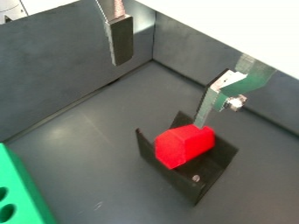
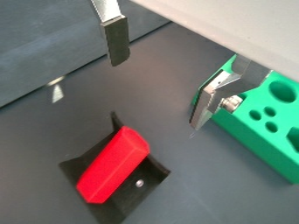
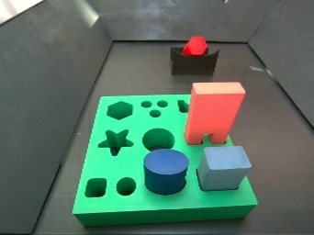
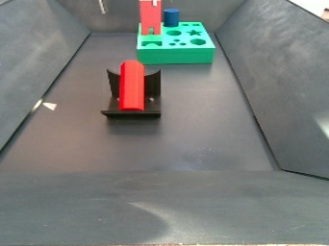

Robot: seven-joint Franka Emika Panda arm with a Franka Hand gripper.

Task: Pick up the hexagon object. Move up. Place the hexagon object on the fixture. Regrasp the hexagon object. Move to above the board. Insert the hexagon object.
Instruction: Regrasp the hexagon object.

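Note:
The bright red hexagon object lies lengthwise in the notch of the dark fixture. Both side views show the hexagon object resting on the fixture, apart from the green board. My gripper hangs open above and a little beside the fixture. Nothing sits between its fingers. The board's edge shows in both wrist views. In the side views the gripper is out of view.
On the board stand a salmon-red arch block, a dark blue cylinder and a grey-blue cube. Dark grey walls close in the floor on all sides.

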